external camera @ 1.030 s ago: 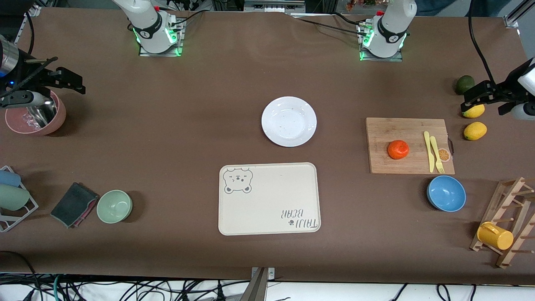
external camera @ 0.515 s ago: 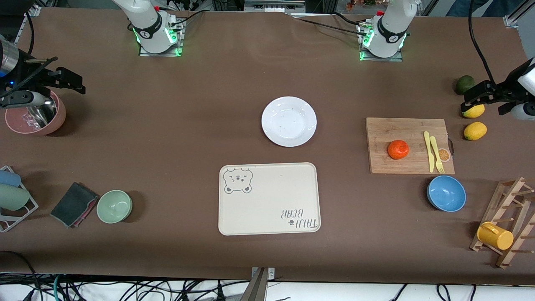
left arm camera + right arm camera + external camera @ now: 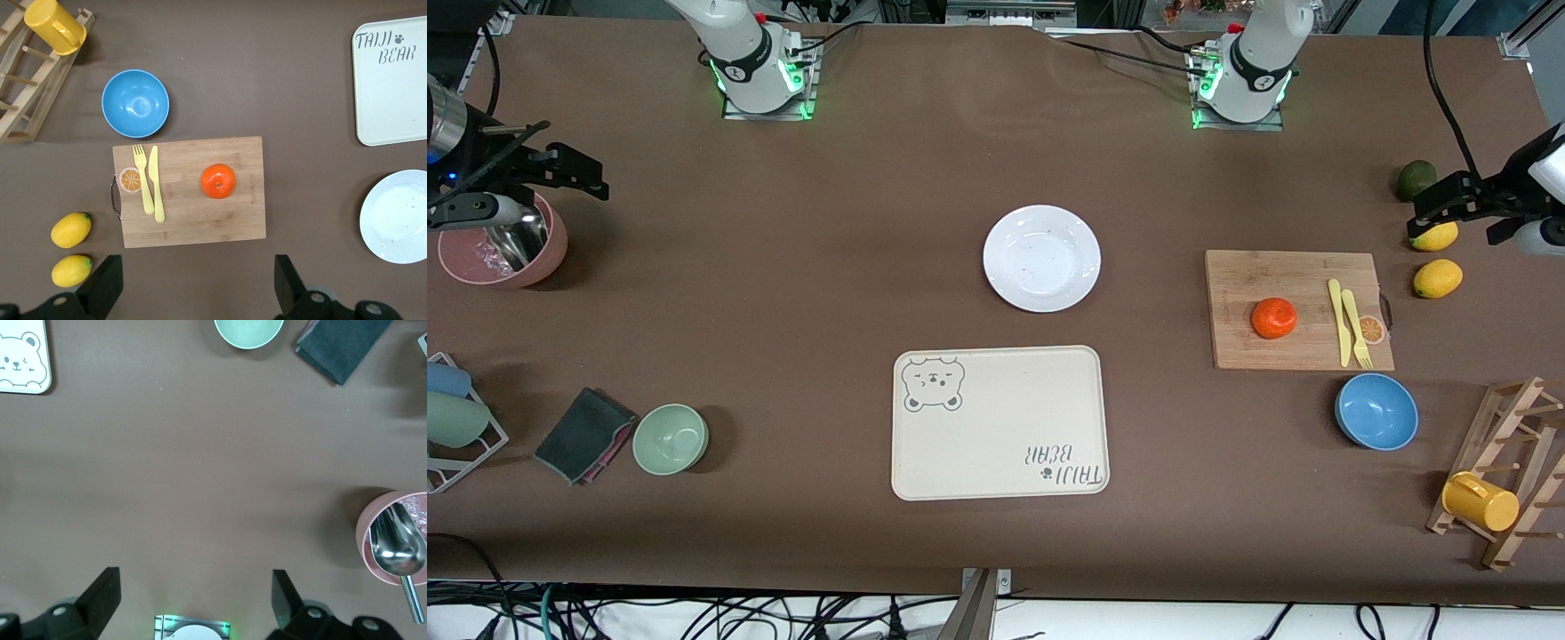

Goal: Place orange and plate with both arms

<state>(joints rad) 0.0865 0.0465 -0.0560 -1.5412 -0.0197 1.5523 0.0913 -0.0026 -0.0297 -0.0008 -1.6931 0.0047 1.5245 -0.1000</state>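
Note:
The orange lies on a wooden cutting board toward the left arm's end of the table; the left wrist view shows the orange too. The white plate rests mid-table, empty, and shows at the edge of the left wrist view as the plate. My left gripper hangs open over the lemons, apart from the orange, with nothing between the jaws of the left gripper. My right gripper hangs open and empty over a pink bowl; the right gripper looks down on bare table.
A cream bear-printed tray lies nearer the front camera than the plate. A yellow knife and fork share the board. Two lemons, an avocado, a blue bowl, a wooden rack with a yellow cup, a green bowl, a dark cloth and the pink bowl holding a metal scoop stand around.

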